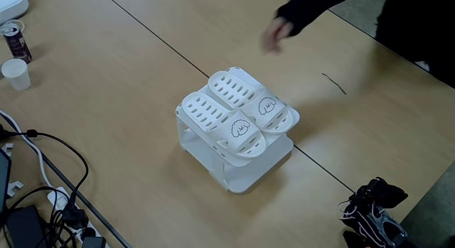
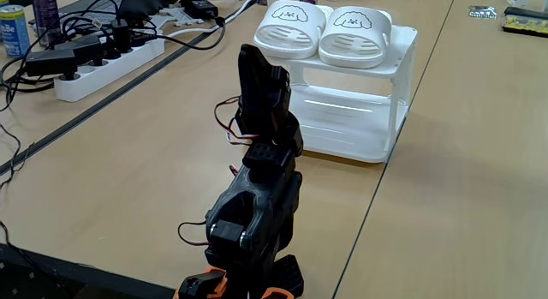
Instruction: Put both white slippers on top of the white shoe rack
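— From the high fixed view, where are the white slippers?

— Both lie side by side on top of the white shoe rack, puppy faces toward the lower right. A person's blurred hand hovers above the wooden table, apart from the rack. A paper cup and a can stand at the left edge, cables below them.

— And the low fixed view?

— The black arm stands folded in front, partly covering the rack's left side. The slippers sit on top. A power strip lies to the left.

— The gripper?

— It's near the arm's top; open or closed, I cannot tell.
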